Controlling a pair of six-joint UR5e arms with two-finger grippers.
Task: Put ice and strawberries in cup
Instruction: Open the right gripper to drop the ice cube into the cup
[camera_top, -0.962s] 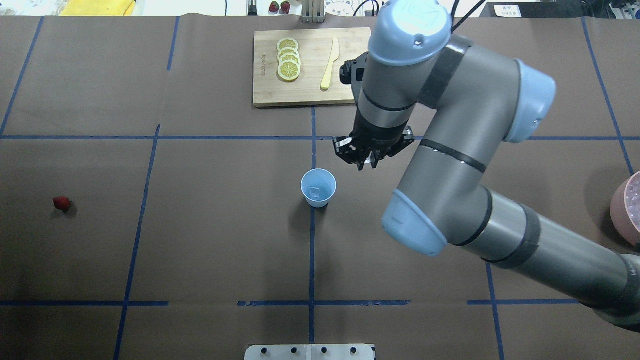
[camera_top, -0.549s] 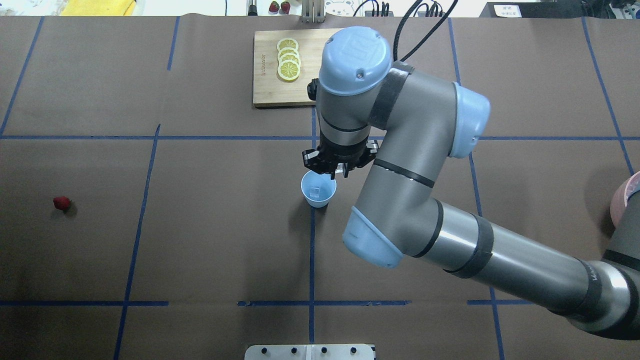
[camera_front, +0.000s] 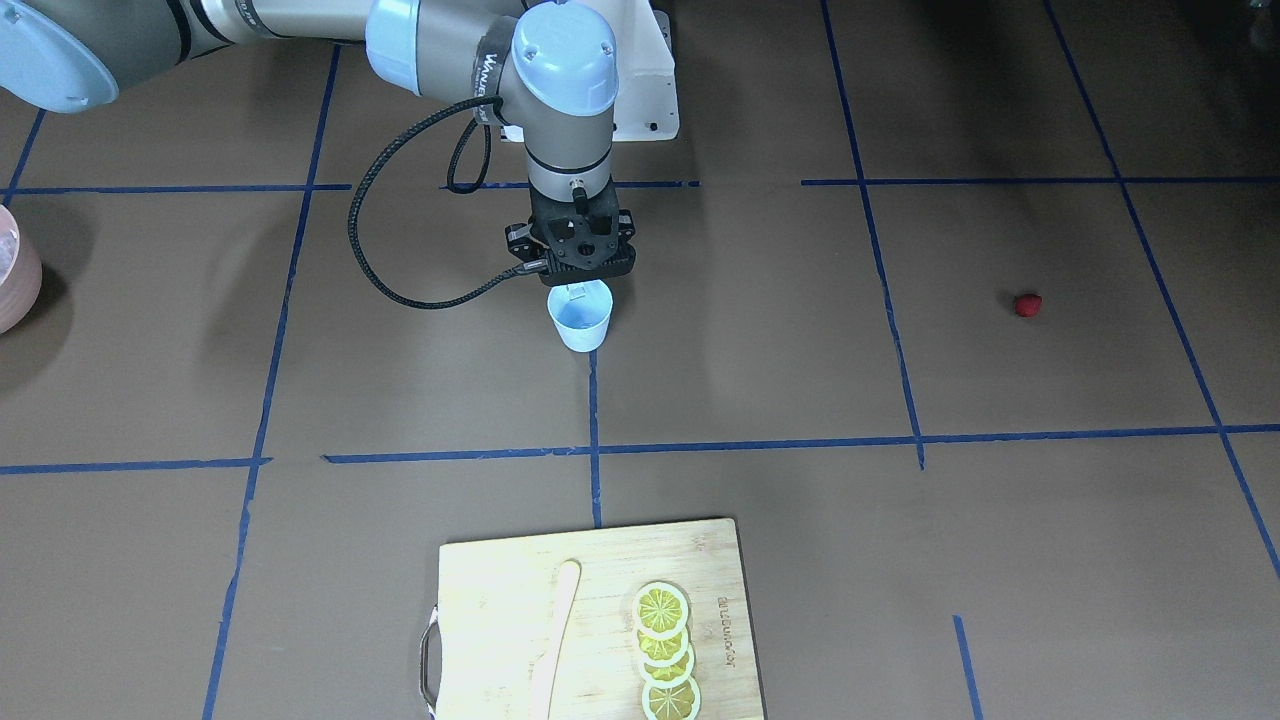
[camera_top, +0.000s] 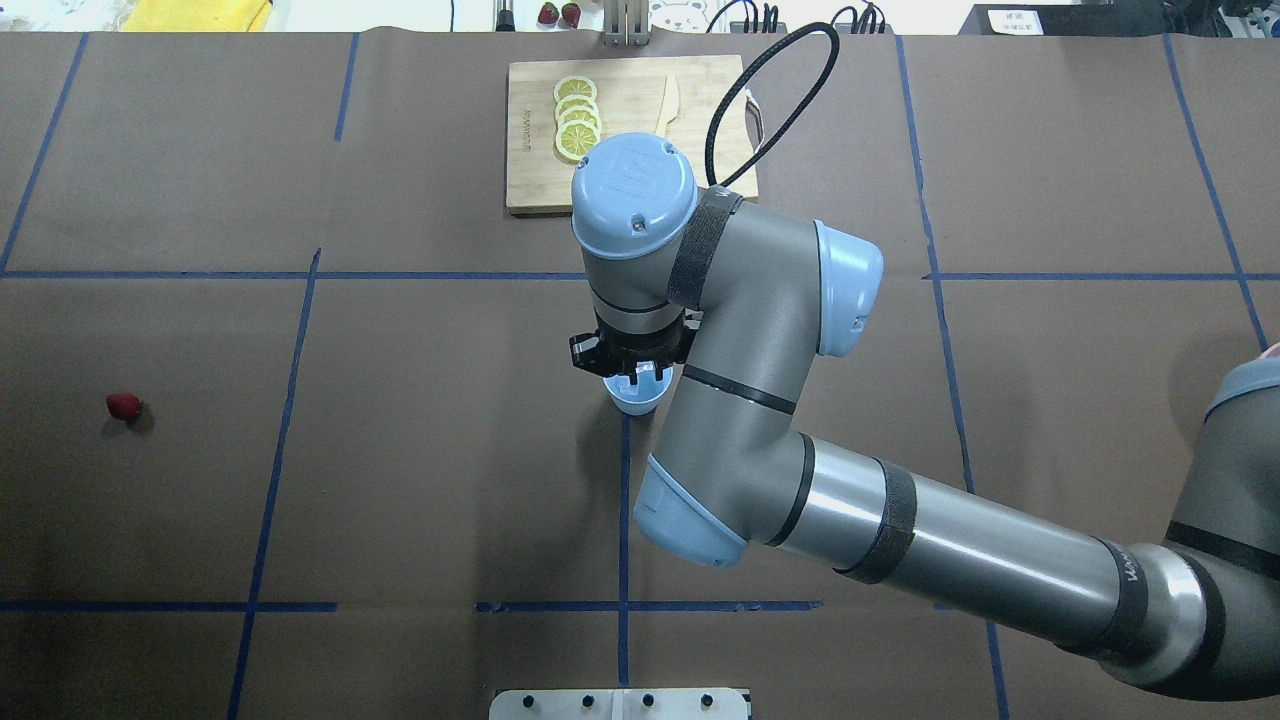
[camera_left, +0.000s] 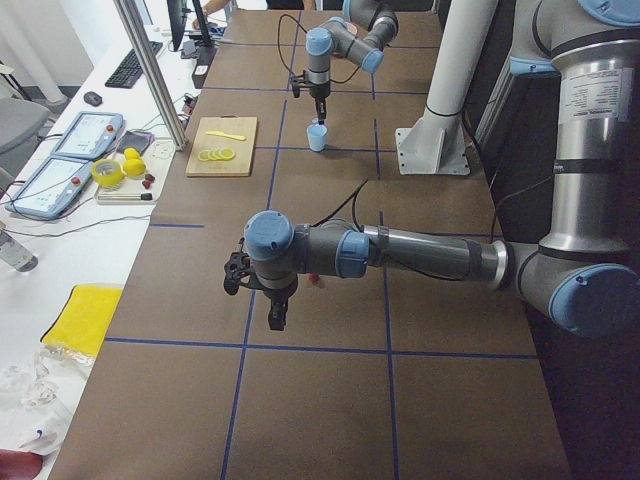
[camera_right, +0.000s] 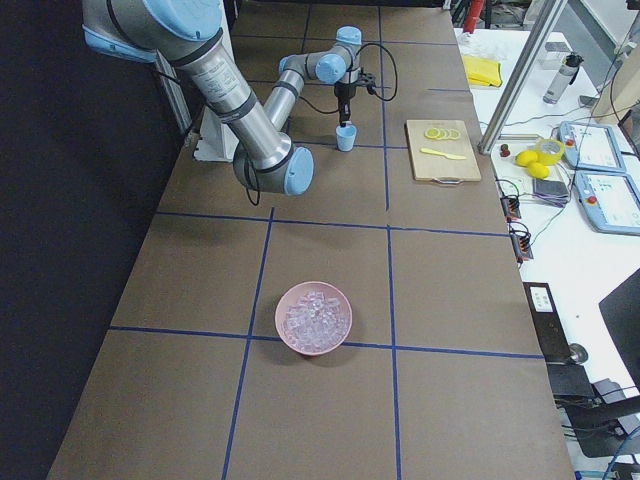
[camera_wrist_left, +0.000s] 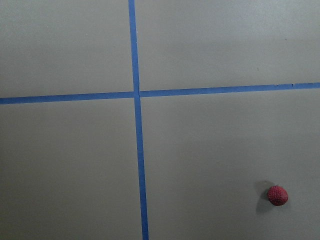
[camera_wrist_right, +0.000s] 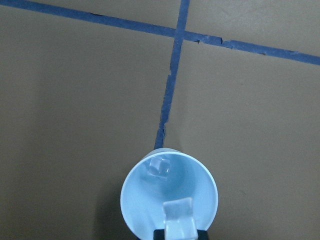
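**Ice Cube Held Over the Cup, Before Release**

Right fingers (camera_front: 572, 272) directly above the cup (camera_top: 632, 400), pinching one ice cube (camera_wrist_right: 178, 216). Cube hanging over the 6 o'clock part of the mouth in the right wrist view, apparently nearer the rim than the centre. Second cube (camera_wrist_right: 159, 167) already inside, on the bottom toward 11 o'clock. Cup upright on a tape line at mid-counter (camera_top: 420, 470).

Strawberry (camera_top: 124, 405) alone on the counter, well apart at 9 o'clock from the cup in the overhead view and at 4 o'clock in the left wrist view. Left fingers (camera_left: 277, 318) hanging above that region, seen only from the side; spread or pressed together, cannot tell.

Bowl (camera_right: 292, 298) of spare ice (camera_right: 315, 318) well apart at 3 o'clock from the cup. Cutting board (camera_top: 530, 180) with lemon slices (camera_top: 577, 120) at 12 o'clock.

Step in hand, by judgement: release of the cube into the cup. Strawberry not yet moved.

Possible faults from here:

- (a) Cube clipping the near rim on release and bouncing out, owing to an off-centre hold.
- (b) Wet cube clinging to one finger after opening, then dropping outside the cup on withdrawal.
- (c) Light, narrow-based cup tipped or pushed off the tape line by a finger brushing the rim.
- (d) Round strawberry rolling away under an off-centre grasp.
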